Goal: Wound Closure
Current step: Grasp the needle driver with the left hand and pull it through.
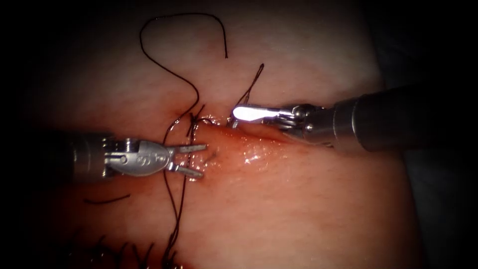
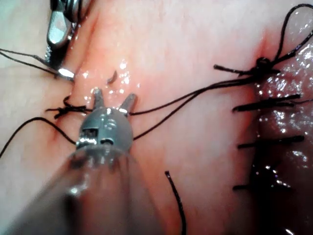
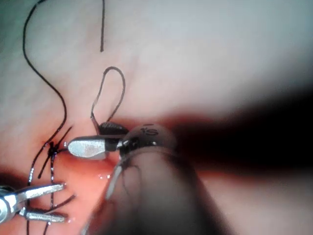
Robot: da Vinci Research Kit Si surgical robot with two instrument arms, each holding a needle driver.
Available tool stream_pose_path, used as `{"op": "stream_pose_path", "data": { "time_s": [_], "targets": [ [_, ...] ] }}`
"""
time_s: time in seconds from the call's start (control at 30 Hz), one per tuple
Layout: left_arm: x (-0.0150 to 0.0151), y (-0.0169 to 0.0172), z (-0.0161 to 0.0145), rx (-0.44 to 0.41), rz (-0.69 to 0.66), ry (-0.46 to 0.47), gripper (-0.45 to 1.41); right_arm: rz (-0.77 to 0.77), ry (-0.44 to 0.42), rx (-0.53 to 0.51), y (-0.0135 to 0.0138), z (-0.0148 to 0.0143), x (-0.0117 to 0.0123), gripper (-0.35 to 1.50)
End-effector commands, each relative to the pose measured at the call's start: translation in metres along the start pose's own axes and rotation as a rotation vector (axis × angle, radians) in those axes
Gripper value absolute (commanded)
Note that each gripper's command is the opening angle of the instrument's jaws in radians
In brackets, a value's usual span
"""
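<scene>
The tissue [image 1: 298,199] has a wet cut [image 1: 249,147] running across the middle. My right tool [image 1: 235,114] comes in along the cut's far edge, jaws shut on the needle [image 1: 233,123]. Only a short grey piece shows at the jaw tips, dipping into the tissue. A thread loop [image 1: 251,84] rises from those jaws, also seen as the loop [image 3: 113,78]. My left tool [image 1: 203,160] stands open near the cut's left end, holding nothing, with dark thread [image 1: 185,164] crossing behind its jaws. The needle's small dark curved tip comes out of the tissue on the cut's near side, just beyond the left tool [image 2: 115,98].
A tied knot [image 1: 195,119] sits at the cut's left end, and long thread [image 1: 172,74] curls over the far tissue. Several older stitches [image 1: 139,251] line the near edge, seen too as stitches [image 2: 266,105]. A loose cut thread end [image 1: 107,200] lies beyond them.
</scene>
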Motion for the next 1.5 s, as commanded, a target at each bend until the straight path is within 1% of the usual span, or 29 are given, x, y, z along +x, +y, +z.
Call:
{"op": "stream_pose_path", "data": {
  "time_s": [0.03,0.07,0.2,0.27,0.37,0.47,0.5,0.57,0.7,0.77,0.8,0.83,0.9,0.93,0.97,1.0,1.03,1.07,1.17,1.2,1.23,1.27,1.3,1.33,1.37,1.4,1.43,1.47,1.5],
  "targets": [
    [-0.0003,-0.0002,0.0008,-0.014,0.002,0.017,0.14,-0.008,-0.003,-0.003,0.0008,0.0002,0.0003,0.66],
    [-0.0003,-0.0005,0.0009,-0.022,0.008,0.033,0.14,-0.014,-0.003,-0.004,0.0010,-0.0001,0.0006,0.61],
    [-0.0005,-0.0014,0.0014,-0.052,0.032,0.080,0.14,-0.029,-0.012,-0.014,0.0015,-0.0007,0.0013,0.54],
    [-0.0007,-0.0015,0.0017,-0.069,0.045,0.103,0.14,-0.030,-0.015,-0.016,0.0016,-0.0008,0.0015,0.53],
    [-0.0007,-0.0016,0.0022,-0.105,0.067,0.138,0.09,-0.032,-0.016,-0.015,0.0019,-0.0011,0.0016,0.51],
    [-0.0003,-0.0018,0.0029,-0.126,0.082,0.168,0.07,-0.038,-0.017,-0.017,0.0024,-0.0012,0.0015,0.41],
    [-0.0003,-0.0018,0.0029,-0.126,0.082,0.168,0.07,-0.038,-0.017,-0.017,0.0024,-0.0012,0.0015,0.41],
    [-0.0002,-0.0019,0.0034,-0.148,0.097,0.184,-0.01,-0.045,-0.013,-0.018,0.0030,-0.0014,0.0013,0.37],
    [-0.0002,-0.0020,0.0037,-0.163,0.108,0.195,-0.08,-0.052,-0.012,-0.018,0.0035,-0.0017,0.0011,0.36],
    [-0.0004,-0.0023,0.0041,-0.174,0.114,0.198,-0.21,-0.057,-0.008,-0.020,0.0039,-0.0021,0.0009,0.31],
    [-0.0004,-0.0023,0.0041,-0.174,0.114,0.198,-0.21,-0.057,-0.008,-0.020,0.0039,-0.0021,0.0009,0.31],
    [-0.0007,-0.0026,0.0043,-0.195,0.107,0.193,-0.45,-0.060,-0.007,-0.020,0.0041,-0.0023,0.0007,0.31],
    [-0.0008,-0.0028,0.0044,-0.208,0.092,0.187,-0.45,-0.061,-0.007,-0.020,0.0041,-0.0023,0.0006,0.31],
    [-0.0011,-0.0030,0.0044,-0.240,0.023,0.172,-0.45,-0.063,-0.008,-0.019,0.0042,-0.0025,0.0003,0.31],
    [-0.0012,-0.0031,0.0044,-0.251,-0.009,0.176,-0.45,-0.064,-0.008,-0.018,0.0042,-0.0025,0.0002,0.31],
    [-0.0013,-0.0032,0.0044,-0.288,-0.078,0.195,-0.45,-0.066,-0.005,-0.020,0.0043,-0.0026,-0.0001,0.31],
    [-0.0013,-0.0032,0.0043,-0.301,-0.110,0.199,-0.45,-0.067,-0.007,-0.018,0.0043,-0.0026,-0.0003,0.31],
    [-0.0011,-0.0033,0.0043,-0.334,-0.182,0.209,-0.45,-0.069,-0.009,-0.016,0.0044,-0.0026,-0.0005,0.31],
    [-0.0005,-0.0034,0.0042,-0.394,-0.288,0.225,-0.45,-0.078,-0.011,-0.013,0.0045,-0.0026,-0.0008,0.31],
    [-0.0001,-0.0033,0.0041,-0.428,-0.381,0.221,-0.45,-0.075,-0.013,-0.011,0.0047,-0.0027,-0.0011,0.27],
    [0.0002,-0.0033,0.0040,-0.454,-0.437,0.220,-0.45,-0.076,-0.013,-0.010,0.0048,-0.0027,-0.0012,0.27],
    [0.0002,-0.0033,0.0040,-0.454,-0.437,0.220,-0.45,-0.076,-0.013,-0.010,0.0048,-0.0027,-0.0012,0.27],
    [0.0006,-0.0033,0.0038,-0.493,-0.531,0.213,-0.45,-0.074,-0.013,-0.010,0.0050,-0.0027,-0.0015,0.19],
    [0.0008,-0.0033,0.0037,-0.527,-0.598,0.204,-0.45,-0.069,-0.015,-0.008,0.0051,-0.0027,-0.0016,0.19],
    [0.0010,-0.0032,0.0036,-0.539,-0.646,0.204,-0.45,-0.071,-0.014,-0.007,0.0052,-0.0027,-0.0018,0.19],
    [0.0016,-0.0033,0.0034,-0.578,-0.810,0.198,-0.45,-0.066,-0.015,-0.004,0.0055,-0.0026,-0.0022,0.11],
    [0.0018,-0.0034,0.0033,-0.590,-0.847,0.193,-0.45,-0.062,-0.017,-0.003,0.0057,-0.0026,-0.0024,0.09],
    [0.0022,-0.0037,0.0031,-0.617,-0.930,0.182,-0.45,-0.060,-0.019,-0.003,0.0059,-0.0024,-0.0027,0.07],
    [0.0025,-0.0041,0.0029,-0.625,-0.988,0.185,-0.45,-0.058,-0.021,-0.004,0.0062,-0.0022,-0.0030,0.00]
  ]
}}
